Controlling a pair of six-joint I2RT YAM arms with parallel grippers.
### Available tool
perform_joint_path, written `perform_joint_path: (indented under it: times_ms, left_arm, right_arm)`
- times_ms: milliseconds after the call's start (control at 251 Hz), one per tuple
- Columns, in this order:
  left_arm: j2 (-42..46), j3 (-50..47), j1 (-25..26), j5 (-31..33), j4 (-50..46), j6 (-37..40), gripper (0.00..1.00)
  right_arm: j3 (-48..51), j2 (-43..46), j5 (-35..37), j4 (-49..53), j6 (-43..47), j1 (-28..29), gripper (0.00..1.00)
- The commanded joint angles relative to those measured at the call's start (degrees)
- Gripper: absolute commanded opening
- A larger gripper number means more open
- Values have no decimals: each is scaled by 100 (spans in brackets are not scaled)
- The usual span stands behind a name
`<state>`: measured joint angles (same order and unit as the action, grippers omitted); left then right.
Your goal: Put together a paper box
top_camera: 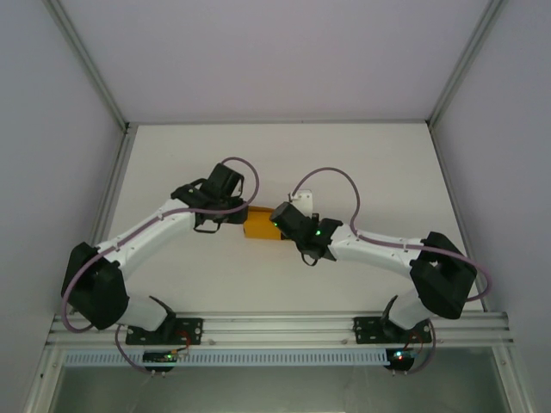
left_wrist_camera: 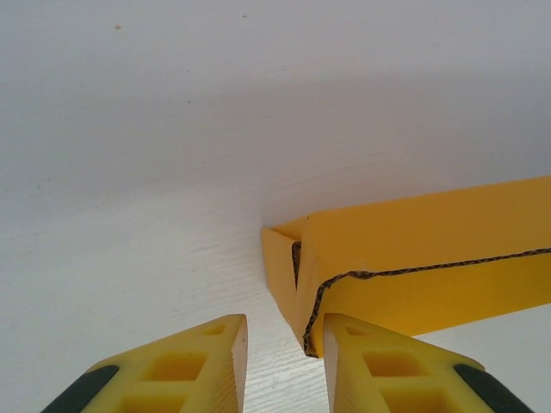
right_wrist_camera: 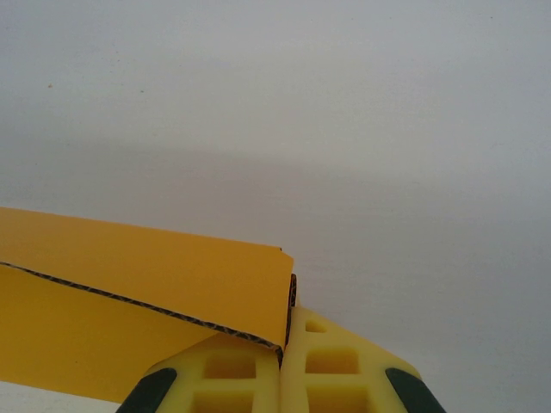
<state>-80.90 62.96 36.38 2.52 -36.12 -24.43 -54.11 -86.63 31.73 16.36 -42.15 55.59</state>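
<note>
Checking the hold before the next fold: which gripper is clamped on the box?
The right gripper: its fingers meet, with the edge of the paper box pinched between them. The left gripper has its fingers apart, the box's corner beside one of them.

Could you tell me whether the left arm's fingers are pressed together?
No, the left fingers stand apart, with bare table showing between them near the paper box.

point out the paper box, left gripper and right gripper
paper box (left_wrist_camera: 430,241), left wrist view, yellow face above the cut edge
left gripper (left_wrist_camera: 284,331), left wrist view, gap between its fingertips
right gripper (right_wrist_camera: 282,331), right wrist view, where its fingertips meet
</note>
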Motion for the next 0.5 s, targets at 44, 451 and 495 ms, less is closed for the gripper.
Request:
perform_joint_path:
  times_ms: [44,451,495]
  left_arm:
    - [-27,79,2,-101,17,105,27]
    - [-260,293,53,-404,118,-236,10]
    - [-235,313,70,-418,60,-372,10]
  right_arm:
    - [412,-427,-943,1245,23,19,0]
    - [270,-591,-960,1342,-4,26,0]
    - [261,-609,-950,1350,-21,30,0]
